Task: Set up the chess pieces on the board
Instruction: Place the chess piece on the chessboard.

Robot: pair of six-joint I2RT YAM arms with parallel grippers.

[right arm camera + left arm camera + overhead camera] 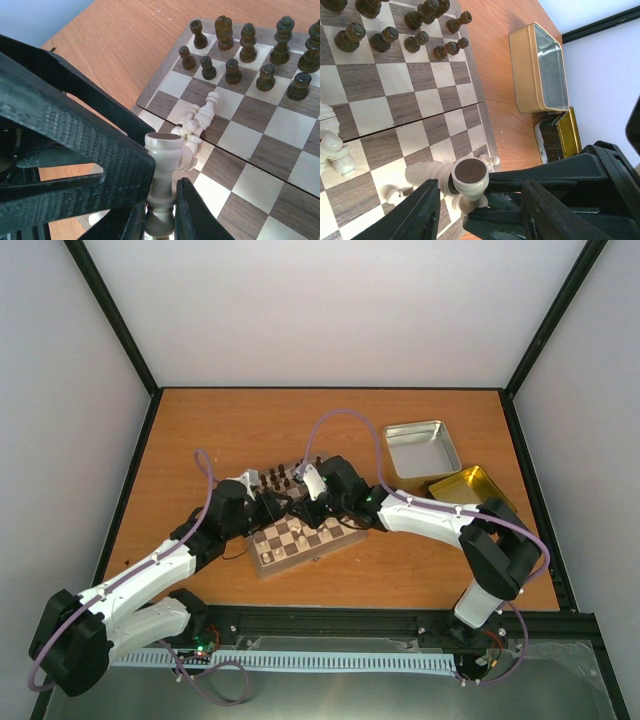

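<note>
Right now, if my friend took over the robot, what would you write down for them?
Right gripper: shut on one cream piece, held base up near the edge of the board.
Left gripper: open, right beside that piece.
Done: dark pieces stand in two rows on the far side.
Left to do: several cream pieces lie tipped over on the board; stand them in their rows.

The board (290, 542) lies in the middle of the table (230, 430). Chessmen (285, 478) stand on its far rows, and chess pieces (200, 120) lie nearer. A tin (421, 448) sits to the far right.
</note>
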